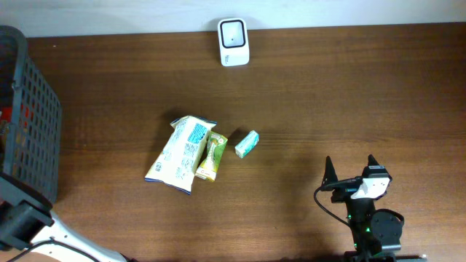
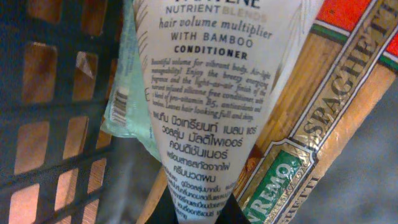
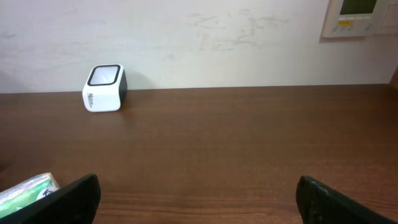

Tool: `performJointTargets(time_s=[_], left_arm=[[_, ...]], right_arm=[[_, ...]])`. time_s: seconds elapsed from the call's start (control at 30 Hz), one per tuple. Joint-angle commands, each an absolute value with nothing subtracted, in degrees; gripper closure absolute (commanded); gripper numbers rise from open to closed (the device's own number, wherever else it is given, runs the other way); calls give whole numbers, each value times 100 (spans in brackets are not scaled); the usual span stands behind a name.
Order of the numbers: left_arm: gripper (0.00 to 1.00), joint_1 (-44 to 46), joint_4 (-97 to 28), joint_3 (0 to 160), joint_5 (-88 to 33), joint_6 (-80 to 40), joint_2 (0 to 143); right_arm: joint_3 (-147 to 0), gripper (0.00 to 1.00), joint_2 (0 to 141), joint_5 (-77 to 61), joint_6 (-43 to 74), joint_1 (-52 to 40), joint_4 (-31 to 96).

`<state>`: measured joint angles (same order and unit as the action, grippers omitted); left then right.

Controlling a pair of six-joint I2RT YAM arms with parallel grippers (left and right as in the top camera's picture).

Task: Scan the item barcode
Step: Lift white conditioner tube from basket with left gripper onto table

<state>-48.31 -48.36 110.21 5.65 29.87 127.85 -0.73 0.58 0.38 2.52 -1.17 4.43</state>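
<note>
Left gripper (image 2: 194,216) pressed together on printed lower body of conditioner tube (image 2: 205,93), inside dark mesh basket (image 2: 56,130) at table's left edge. Tube shows in front of spaghetti box (image 2: 323,118) and pale green pouch (image 2: 127,93) bearing barcode label. Right gripper (image 1: 350,169) spread wide, holding nothing, near front right of table (image 1: 328,87). Barcode scanner (image 1: 234,42) upright at back edge, well apart from both grippers. Snack bag (image 1: 182,154), green packet (image 1: 211,156) and small mint box (image 1: 247,144) lie mid-table.
</note>
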Motion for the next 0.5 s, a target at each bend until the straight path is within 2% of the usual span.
performJointTargets(time_s=[0.0, 0.07, 0.13, 0.27, 0.37, 0.47], left_arm=[[100, -4799, -4912, 11483, -659, 1468, 12060], [100, -4744, -4816, 11793, -2016, 329, 11065], [100, -4368, -4580, 11793, -2443, -86, 10009], [100, -2823, -5006, 11793, -2246, -84, 8952], [100, -1162, -6460, 11566, -1345, -82, 9341], [100, -113, -6908, 10460, -316, -40, 10304]], right_arm=[[-32, 1, 19, 51, 215, -154, 469], [-32, 1, 21, 51, 215, -154, 469], [-32, 1, 21, 51, 215, -154, 471], [-32, 1, 21, 51, 215, -154, 471], [-32, 1, 21, 51, 217, -154, 469], [-32, 1, 21, 51, 215, -154, 471]])
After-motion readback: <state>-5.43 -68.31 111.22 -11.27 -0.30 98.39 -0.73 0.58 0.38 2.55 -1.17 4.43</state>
